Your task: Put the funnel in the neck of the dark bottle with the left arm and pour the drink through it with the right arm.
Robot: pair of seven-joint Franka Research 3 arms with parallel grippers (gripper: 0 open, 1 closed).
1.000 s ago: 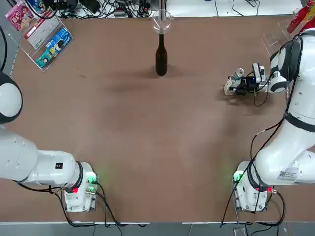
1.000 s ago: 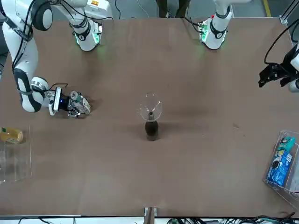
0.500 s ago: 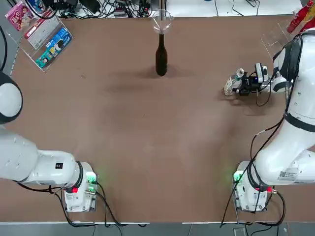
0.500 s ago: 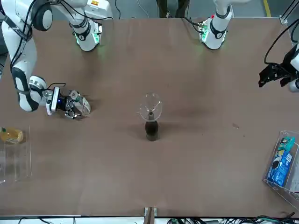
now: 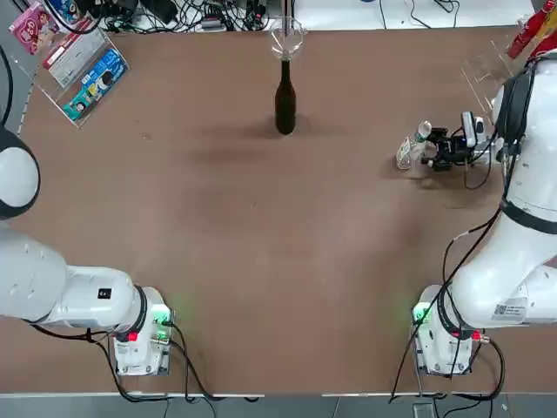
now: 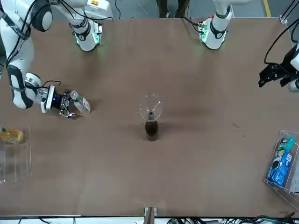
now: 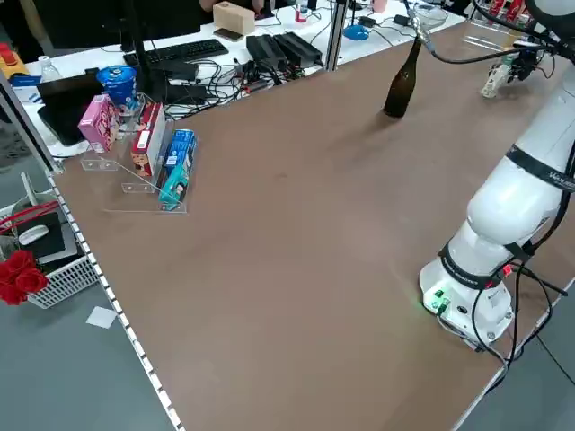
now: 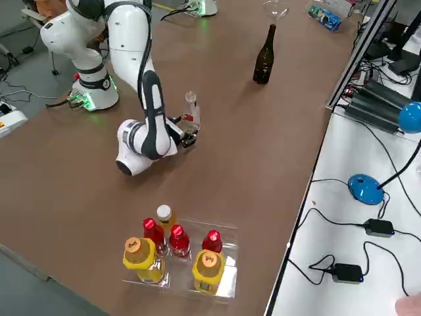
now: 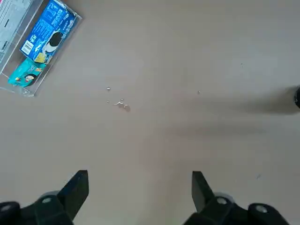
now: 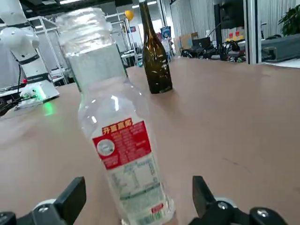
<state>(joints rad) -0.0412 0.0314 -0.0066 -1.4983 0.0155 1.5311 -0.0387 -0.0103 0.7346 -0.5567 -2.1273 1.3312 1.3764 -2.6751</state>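
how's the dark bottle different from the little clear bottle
The tall slim dark glass bottle is opaque; the small clear plastic bottle is see-through with a red-and-white label. The dark one is taller and carries a clear funnel in its neck; the clear one's mouth is bare. Both stand upright on the table.

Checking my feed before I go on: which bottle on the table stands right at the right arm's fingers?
The small clear plastic bottle, upright between the right gripper's open fingers, untouched. The dark bottle with the funnel stands farther off.
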